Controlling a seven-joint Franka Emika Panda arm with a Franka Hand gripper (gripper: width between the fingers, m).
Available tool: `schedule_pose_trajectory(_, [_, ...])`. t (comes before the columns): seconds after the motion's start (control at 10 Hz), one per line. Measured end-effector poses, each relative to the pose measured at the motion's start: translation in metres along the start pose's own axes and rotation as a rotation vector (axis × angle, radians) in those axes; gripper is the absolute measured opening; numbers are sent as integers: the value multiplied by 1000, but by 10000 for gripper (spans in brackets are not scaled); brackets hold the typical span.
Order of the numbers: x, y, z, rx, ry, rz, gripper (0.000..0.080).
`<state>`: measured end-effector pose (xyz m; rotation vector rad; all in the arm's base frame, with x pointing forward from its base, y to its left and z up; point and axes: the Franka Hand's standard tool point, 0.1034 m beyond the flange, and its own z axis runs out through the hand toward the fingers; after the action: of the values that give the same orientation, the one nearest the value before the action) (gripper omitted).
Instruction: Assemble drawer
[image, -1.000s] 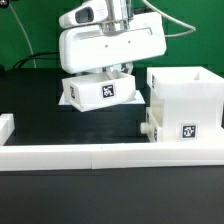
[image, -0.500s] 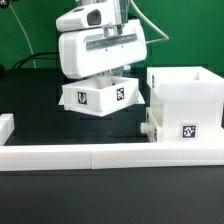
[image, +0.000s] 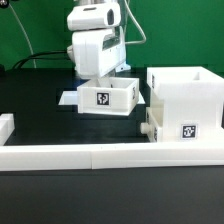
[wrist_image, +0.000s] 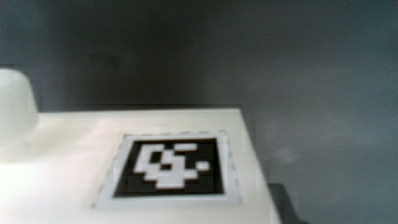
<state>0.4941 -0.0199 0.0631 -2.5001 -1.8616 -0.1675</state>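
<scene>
A small open-top white drawer box (image: 105, 97) with a square tag on its front hangs level under my gripper (image: 100, 80), just over the black table. The fingers reach down into the box and are hidden, and the gripper is shut on the box wall. The tall white housing (image: 185, 100), also open on top and tagged at its lower front, stands to the exterior view's right of the box with a small gap between them. In the wrist view the box's tagged white face (wrist_image: 173, 165) fills the lower left of the frame close up. A second small box shows low in the housing's left side.
A long low white border block (image: 100, 155) runs along the front, with a short block (image: 5, 125) at the exterior view's left. A thin flat white piece (image: 68, 99), probably the marker board, lies behind the box. A rounded white shape (wrist_image: 15, 110) shows in the wrist view.
My gripper has turned about its vertical axis with the box, which was tilted and corner-on and now faces front and level. It has also moved slightly to the exterior view's right and lower.
</scene>
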Motion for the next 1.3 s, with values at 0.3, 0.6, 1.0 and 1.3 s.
schedule_pose_trajectory(0.3, [-1,4,1,0,-18,-265,44])
schedule_pose_trajectory(0.6, [6,12,5,17,-33,-324,44])
schedule_pose_trajectory(1.0, [4,11,6,21,-33,-321,44])
schedule_pose_trajectory(1.3, [7,22,5,29,-33,-319,44])
